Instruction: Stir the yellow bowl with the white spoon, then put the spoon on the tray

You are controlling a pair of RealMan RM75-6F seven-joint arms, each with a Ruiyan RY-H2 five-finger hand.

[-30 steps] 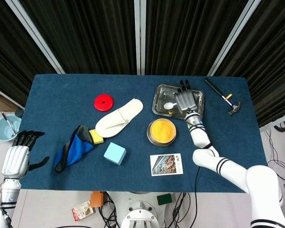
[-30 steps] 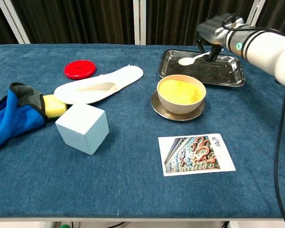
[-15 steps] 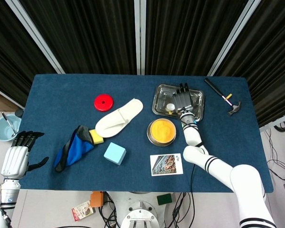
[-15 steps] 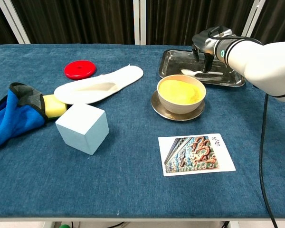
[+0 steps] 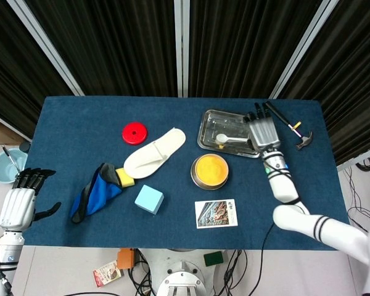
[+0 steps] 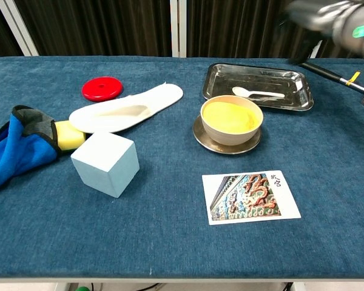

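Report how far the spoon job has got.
Done: the white spoon lies in the tray, clear of the yellow bowl. In hand: nothing; the right hand is open above the tray's right edge, the left hand idle off the table. Left: only pulling the arm back, it seems.

Bright, even overhead light, soft shadows; robot hand (image 6: 327,15) seemingly motion-blurred in chest view.

The spoon (image 6: 256,93) lies in the tray (image 6: 213,82), which is set behind the bowl (image 6: 231,119). A hammer (image 5: 288,126) is placed right of the tray. A card (image 6: 250,196) lies before the bowl. Left of the bowl, a slipper (image 6: 127,108), a disc (image 6: 102,88), a cube (image 6: 105,163), a sponge (image 6: 70,134) and a cloth (image 6: 15,149) are found.
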